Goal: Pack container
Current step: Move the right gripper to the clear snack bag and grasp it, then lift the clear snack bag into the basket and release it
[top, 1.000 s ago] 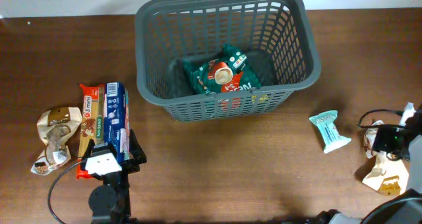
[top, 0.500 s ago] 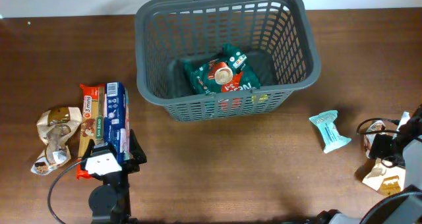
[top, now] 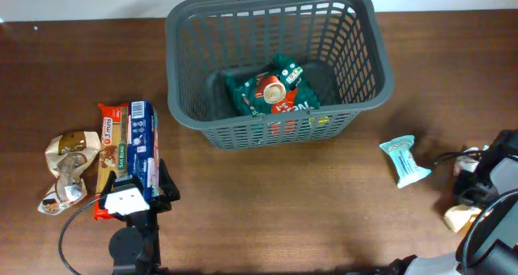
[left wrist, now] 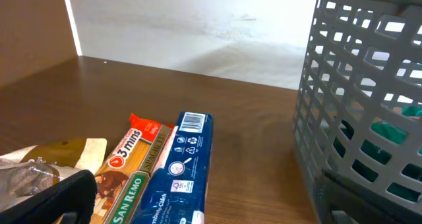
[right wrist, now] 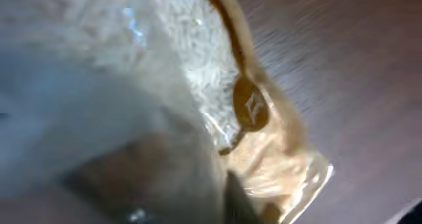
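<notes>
The container (top: 243, 133), a big dark grey lattice basket, stands at the back centre with a green packet (top: 273, 90) inside; its wall fills the right of the left wrist view (left wrist: 356, 99). My left gripper (top: 133, 186) is open at the near end of an orange spaghetti box (top: 109, 150) and a blue box (top: 142, 145), with nothing between its fingers. At the far right edge, my right gripper (top: 476, 179) is shut on a beige packet (top: 460, 218). That packet (right wrist: 277, 151) fills the blurred right wrist view, pressed close to the camera.
A crumpled beige packet (top: 69, 166) lies left of the two boxes. A small light blue packet (top: 402, 160) lies between the container and my right arm. A black cable runs near the right gripper. Bare brown table (top: 275, 210) spans the front middle.
The right gripper has closed from open and come down over the beige packet, which is now mostly covered by the arm. The left arm and boxes have not moved.
</notes>
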